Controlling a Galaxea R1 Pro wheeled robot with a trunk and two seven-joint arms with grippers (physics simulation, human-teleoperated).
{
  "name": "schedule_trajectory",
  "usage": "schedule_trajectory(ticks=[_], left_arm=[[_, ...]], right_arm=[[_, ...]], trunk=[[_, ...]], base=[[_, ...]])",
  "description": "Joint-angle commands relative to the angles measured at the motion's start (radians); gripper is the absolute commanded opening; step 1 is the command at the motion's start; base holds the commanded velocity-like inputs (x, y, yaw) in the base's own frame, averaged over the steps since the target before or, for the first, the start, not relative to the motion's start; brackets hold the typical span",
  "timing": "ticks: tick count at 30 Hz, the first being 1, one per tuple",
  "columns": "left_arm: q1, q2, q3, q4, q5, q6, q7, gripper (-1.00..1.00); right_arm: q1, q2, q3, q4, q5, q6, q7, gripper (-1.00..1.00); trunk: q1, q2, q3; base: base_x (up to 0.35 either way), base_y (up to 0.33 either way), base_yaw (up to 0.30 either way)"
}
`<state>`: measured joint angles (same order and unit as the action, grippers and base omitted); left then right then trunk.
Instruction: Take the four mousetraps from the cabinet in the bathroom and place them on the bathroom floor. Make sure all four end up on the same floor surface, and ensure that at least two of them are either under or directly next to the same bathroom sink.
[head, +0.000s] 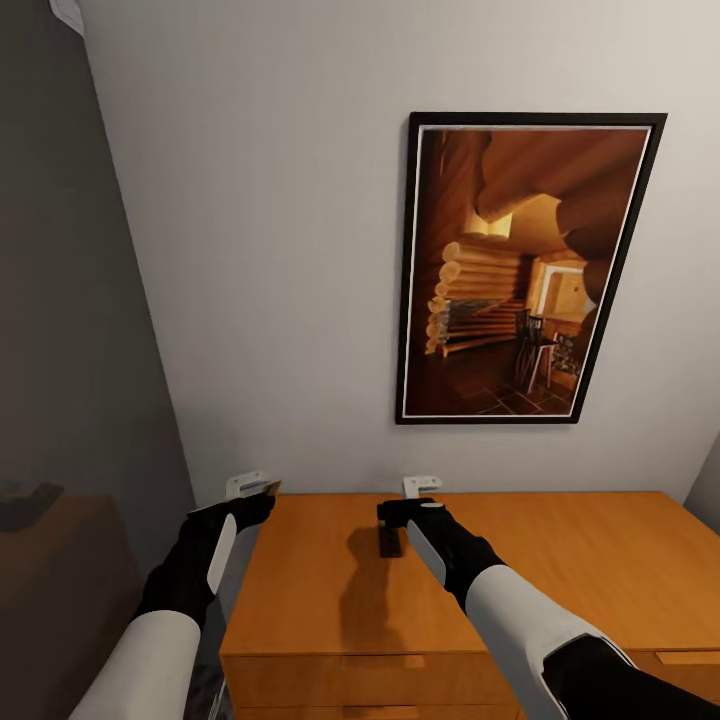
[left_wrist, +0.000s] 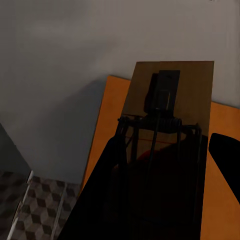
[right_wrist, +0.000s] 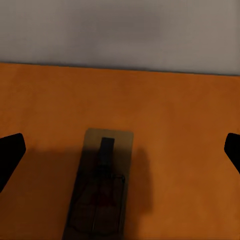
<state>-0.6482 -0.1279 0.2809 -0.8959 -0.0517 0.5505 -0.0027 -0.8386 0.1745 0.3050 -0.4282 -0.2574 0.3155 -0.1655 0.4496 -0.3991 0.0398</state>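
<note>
Both of my forearms reached up from the lower edge of the head view, white sleeves ending in black wrists. My left end effector (head: 262, 490) hung just past the left edge of the cabinet (head: 600, 570), and it was closed on a mousetrap (left_wrist: 167, 107): in the left wrist view the brown board with its dark spring parts stood out between the two black fingers (left_wrist: 107, 200), held above the cabinet's left edge, with the patterned bathroom floor (left_wrist: 42, 210) visible far below beside the cabinet. From the head view I could make out only a thin brown sliver of that trap (head: 268, 488) at the fingertips. My right end effector (head: 412, 497) hovered over the cabinet top, near its back edge and left of the middle. Its fingers (right_wrist: 10, 152) were spread wide, one at each side of the right wrist view, touching nothing. A second mousetrap (right_wrist: 100, 192) lay flat on the orange top between and below them; in the head view it showed as a small dark piece (head: 390, 543) just beside my right wrist, in the arm's shadow. On the grey wall behind the cabinet hung a black-framed picture (head: 525, 270) of a log interior.
</note>
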Motion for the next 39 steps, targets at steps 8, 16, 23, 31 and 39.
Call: schedule_trajectory(ticks=[8, 16, 23, 31, 39], left_arm=[[0.000, -0.001, 0.003, -0.001, -0.005, 0.005, -0.001, -1.00], [0.000, -0.001, 0.003, -0.001, -0.005, 0.005, 0.000, -1.00], [-0.001, -0.001, 0.003, -0.001, -0.005, 0.005, -0.001, -1.00], [0.000, -0.001, 0.003, -0.001, -0.005, 0.005, -0.001, -1.00], [0.000, -0.001, 0.003, -0.001, -0.005, 0.005, 0.000, -1.00]], right_arm=[[0.000, 0.000, 0.005, 0.007, -0.012, 0.002, -0.007, 1.00], [0.000, 0.000, 0.002, 0.023, -0.025, 0.001, -0.003, 1.00], [0.000, 0.000, 0.005, 0.032, -0.123, 0.003, -0.002, 1.00], [0.001, 0.000, 0.008, 0.048, -0.141, 0.002, -0.003, 1.00], [0.001, 0.000, 0.008, 0.049, -0.143, 0.000, -0.006, 1.00]], trunk=[[0.000, -0.001, -0.001], [0.000, -0.001, -0.001], [0.000, -0.001, -0.001], [0.000, -0.001, -0.001], [0.000, -0.001, -0.001]], base=[[0.000, 0.000, 0.000], [0.000, 0.000, 0.000], [0.000, 0.000, 0.000], [0.000, 0.000, 0.000], [0.000, 0.000, 0.000]])
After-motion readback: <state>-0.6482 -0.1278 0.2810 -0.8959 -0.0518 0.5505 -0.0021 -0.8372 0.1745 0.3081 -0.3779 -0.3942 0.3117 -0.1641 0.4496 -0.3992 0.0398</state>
